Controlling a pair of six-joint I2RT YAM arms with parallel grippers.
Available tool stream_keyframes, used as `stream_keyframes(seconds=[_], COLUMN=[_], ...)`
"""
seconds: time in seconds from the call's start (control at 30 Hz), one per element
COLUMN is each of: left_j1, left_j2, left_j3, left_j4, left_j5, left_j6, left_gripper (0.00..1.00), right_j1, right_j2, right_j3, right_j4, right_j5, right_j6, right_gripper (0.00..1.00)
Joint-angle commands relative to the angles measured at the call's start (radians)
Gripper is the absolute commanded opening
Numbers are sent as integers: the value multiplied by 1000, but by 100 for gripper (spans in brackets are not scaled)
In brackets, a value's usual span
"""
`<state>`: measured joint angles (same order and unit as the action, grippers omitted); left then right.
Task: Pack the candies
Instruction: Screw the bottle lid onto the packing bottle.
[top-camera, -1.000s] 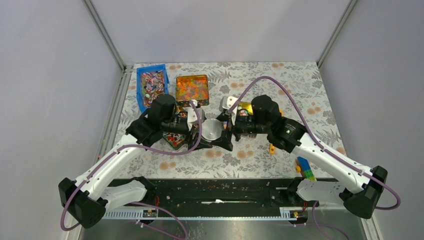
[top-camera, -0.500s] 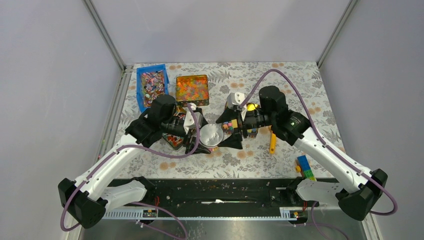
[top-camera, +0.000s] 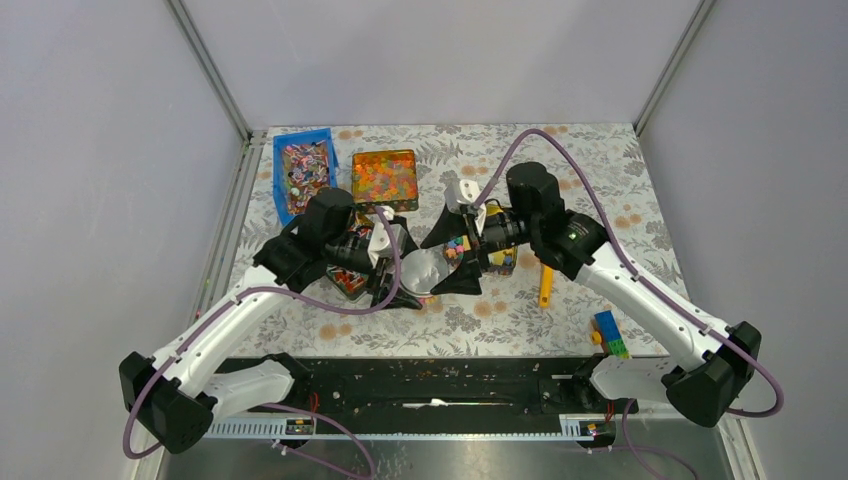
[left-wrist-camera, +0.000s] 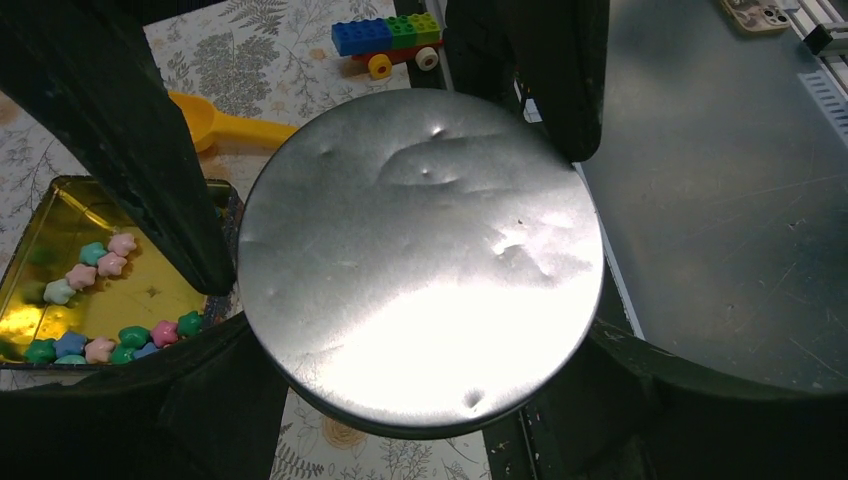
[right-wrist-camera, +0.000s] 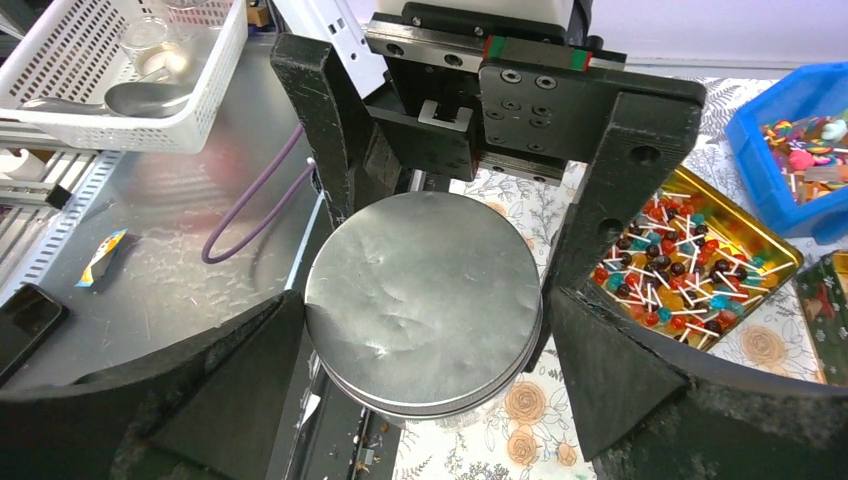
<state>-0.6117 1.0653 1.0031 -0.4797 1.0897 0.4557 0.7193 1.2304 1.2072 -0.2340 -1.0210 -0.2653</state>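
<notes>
Looking down from above, the left gripper (top-camera: 403, 268) clamps a round silver tin (top-camera: 426, 268) by its sides. The right gripper (top-camera: 448, 262) faces it with its fingers spread wide, one on either side of the tin. A blue bin (top-camera: 303, 170) and a square tin of orange beads (top-camera: 385, 178) sit behind the left arm. A second ago the right wrist lay lower and flatter over the table. Now it is raised and tilted, and the tin has barely shifted.

The left wrist camera shows some of the candies (left-wrist-camera: 95, 265). They are pastel pink, green and blue stars, loose in a gold tray (left-wrist-camera: 150, 290) on the table beyond the tin's dented flat face. A yellow scoop (left-wrist-camera: 235, 127) and a toy block car (left-wrist-camera: 388, 38) lie farther off.

The right wrist camera shows the same face of the tin with its rim seam. It also shows a gold tray of lollipops (right-wrist-camera: 690, 265) beside the tin and a white basket (right-wrist-camera: 120, 60) on grey metal.
</notes>
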Motion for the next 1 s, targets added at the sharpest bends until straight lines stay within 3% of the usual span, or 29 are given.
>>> stream_keyframes(seconds=[0.0, 0.2, 0.43, 0.53, 0.7, 0.77, 0.87, 0.97], left_j1=[-7, -8, -7, -7, -7, -7, -6, -7], left_j2=[0, 9, 19, 18, 8, 2, -4, -7], left_j3=[71, 89, 100, 91, 63, 51, 36, 32], left_j4=[42, 41, 65, 113, 238, 292, 365, 422], left_j5=[76, 91, 92, 83, 56, 43, 15, -13], left_j6=[21, 19, -2, -49, -156, -198, -255, -294], left_gripper=[35, 35, 35, 35, 35, 35, 35, 33], right_j1=[-5, -5, -5, -5, -3, 0, 7, 8], right_j2=[14, 18, 17, 18, 26, 19, 2, -8], right_j3=[34, 23, 7, -6, -25, -43, -73, -94], right_j4=[35, 35, 71, 73, 57, 56, 54, 48], right_j5=[-52, -61, -21, -9, -19, 1, 55, 100], right_j6=[-8, -18, -2, 4, 23, 20, 5, 6], right_gripper=[99, 94, 75, 62, 24, 19, 2, 0])
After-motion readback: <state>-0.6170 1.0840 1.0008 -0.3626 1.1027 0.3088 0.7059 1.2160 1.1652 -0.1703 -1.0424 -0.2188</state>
